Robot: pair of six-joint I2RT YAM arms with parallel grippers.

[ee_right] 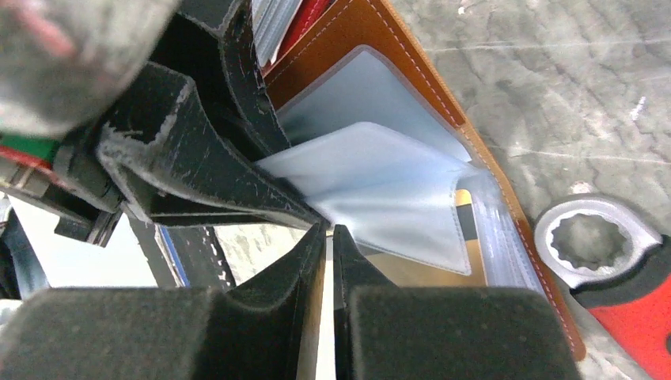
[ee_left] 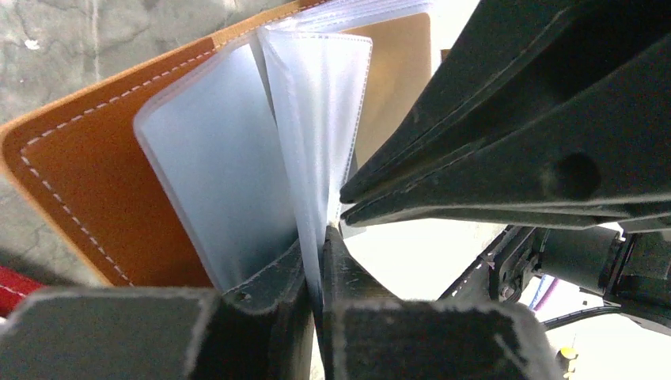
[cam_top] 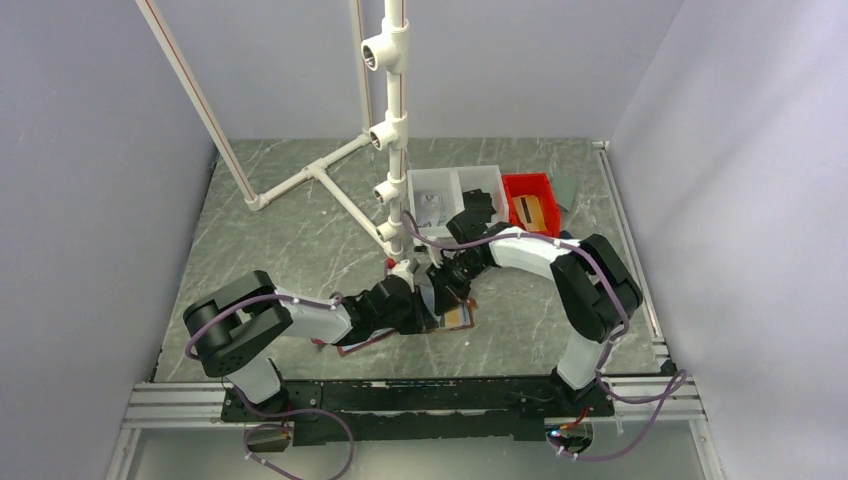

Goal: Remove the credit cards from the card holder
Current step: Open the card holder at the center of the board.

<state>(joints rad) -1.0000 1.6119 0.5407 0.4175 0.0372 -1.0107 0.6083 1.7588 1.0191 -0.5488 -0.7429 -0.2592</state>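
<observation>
Over the holder (ee_left: 87,182), left gripper (ee_left: 316,245) pinches a sleeve (ee_left: 316,119). Beside it, right gripper (ee_right: 328,237) jaws narrow, probably nipping a sleeve edge; contact blurred.

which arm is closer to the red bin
Right. The right arm arches just in front of the red bin; the left arm lies farther off, reaching only the card holder.

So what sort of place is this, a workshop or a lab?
Probably a robotics lab test booth: plain grey walls box in the table, two robot arms are mounted on a metal rail at its near edge, and a white pipe frame rises from it.
</observation>
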